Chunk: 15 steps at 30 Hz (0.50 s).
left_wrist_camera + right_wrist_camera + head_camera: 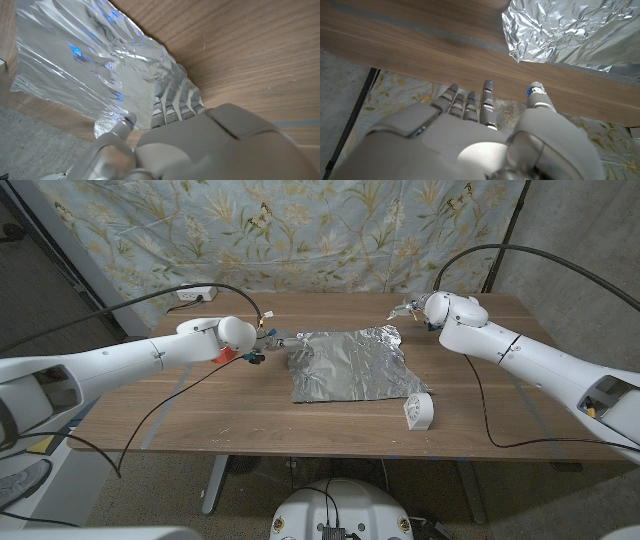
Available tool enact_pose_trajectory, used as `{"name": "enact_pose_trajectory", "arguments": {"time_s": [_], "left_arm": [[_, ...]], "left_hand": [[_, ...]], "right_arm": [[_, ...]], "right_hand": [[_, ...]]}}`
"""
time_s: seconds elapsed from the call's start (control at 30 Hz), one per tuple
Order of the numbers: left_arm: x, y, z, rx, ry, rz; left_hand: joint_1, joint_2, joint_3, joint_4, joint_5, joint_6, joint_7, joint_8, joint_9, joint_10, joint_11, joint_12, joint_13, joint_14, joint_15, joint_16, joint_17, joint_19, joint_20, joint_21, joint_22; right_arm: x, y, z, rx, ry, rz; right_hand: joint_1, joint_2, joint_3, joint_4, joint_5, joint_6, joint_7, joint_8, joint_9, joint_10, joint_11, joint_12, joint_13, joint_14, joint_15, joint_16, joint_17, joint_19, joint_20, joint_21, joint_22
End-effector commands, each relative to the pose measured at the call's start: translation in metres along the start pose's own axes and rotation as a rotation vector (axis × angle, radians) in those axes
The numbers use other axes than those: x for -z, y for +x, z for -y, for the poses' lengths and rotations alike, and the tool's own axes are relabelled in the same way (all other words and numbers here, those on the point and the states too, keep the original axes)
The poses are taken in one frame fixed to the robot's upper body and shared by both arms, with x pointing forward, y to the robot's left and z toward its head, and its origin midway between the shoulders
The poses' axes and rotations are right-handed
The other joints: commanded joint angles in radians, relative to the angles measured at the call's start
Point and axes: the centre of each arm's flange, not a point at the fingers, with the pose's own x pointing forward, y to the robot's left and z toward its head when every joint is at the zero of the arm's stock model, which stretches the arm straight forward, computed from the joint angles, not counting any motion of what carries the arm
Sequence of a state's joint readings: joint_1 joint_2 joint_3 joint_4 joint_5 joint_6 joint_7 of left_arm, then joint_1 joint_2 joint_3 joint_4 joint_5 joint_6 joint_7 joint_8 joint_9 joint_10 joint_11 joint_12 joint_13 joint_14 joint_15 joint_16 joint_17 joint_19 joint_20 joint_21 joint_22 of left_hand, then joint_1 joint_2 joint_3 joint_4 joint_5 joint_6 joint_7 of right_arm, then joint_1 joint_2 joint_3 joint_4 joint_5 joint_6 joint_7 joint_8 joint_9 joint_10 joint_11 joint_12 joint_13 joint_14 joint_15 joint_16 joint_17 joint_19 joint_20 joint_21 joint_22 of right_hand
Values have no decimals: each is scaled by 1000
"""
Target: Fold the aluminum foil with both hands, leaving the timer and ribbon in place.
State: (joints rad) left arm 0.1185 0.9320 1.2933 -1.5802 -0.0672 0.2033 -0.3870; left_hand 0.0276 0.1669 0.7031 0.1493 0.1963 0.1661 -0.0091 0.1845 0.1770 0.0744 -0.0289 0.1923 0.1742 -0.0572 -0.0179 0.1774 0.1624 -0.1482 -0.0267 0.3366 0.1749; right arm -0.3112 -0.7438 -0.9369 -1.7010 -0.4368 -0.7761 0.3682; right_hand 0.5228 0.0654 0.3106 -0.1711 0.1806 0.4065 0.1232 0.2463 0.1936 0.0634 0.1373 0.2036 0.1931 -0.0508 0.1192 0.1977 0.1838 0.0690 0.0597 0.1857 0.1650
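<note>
We see the aluminum foil (350,366) lying as a crinkled sheet in the middle of the wooden table (200,415), with its far right corner turned up. A white timer (418,412) stands just beside the foil's near right corner, close to the table's front edge. Our left hand (262,338) is at the foil's far left corner; in the left wrist view its fingers (172,102) reach onto the crumpled edge of the foil (95,60) with the thumb beside it, though they do not pinch the sheet. Our right hand (415,311) hovers near the raised far right corner; in the right wrist view its fingers (487,97) are spread and hold nothing. A flowered curtain (300,230) hangs behind the table.
</note>
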Motion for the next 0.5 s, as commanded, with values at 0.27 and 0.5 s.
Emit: {"name": "enact_pose_trajectory", "arguments": {"time_s": [0.27,0.5], "left_arm": [[0,1,1,16,-9,8],[1,1,3,18,-16,5]], "left_hand": [[15,1,9,-8,7,6,-4,-1,1,-5,-1,-1,2,-4,4,-3,3,4,0,-5,2],[19,1,12,-13,7,8,-9,-1,1,-6,-2,-1,2,-2,3,-2,2,6,-1,-7,2]], "right_arm": [[-23,10,-14,9,-71,-43],[-27,16,-23,29,-95,-45]], "right_hand": [[52,-13,11,-8,5,67,5,21,3,35,20,15,0,31,17,12,4,25,22,11,4],[76,-27,14,-9,8,82,11,21,3,61,25,20,-1,63,19,20,4,44,29,15,5]]}}
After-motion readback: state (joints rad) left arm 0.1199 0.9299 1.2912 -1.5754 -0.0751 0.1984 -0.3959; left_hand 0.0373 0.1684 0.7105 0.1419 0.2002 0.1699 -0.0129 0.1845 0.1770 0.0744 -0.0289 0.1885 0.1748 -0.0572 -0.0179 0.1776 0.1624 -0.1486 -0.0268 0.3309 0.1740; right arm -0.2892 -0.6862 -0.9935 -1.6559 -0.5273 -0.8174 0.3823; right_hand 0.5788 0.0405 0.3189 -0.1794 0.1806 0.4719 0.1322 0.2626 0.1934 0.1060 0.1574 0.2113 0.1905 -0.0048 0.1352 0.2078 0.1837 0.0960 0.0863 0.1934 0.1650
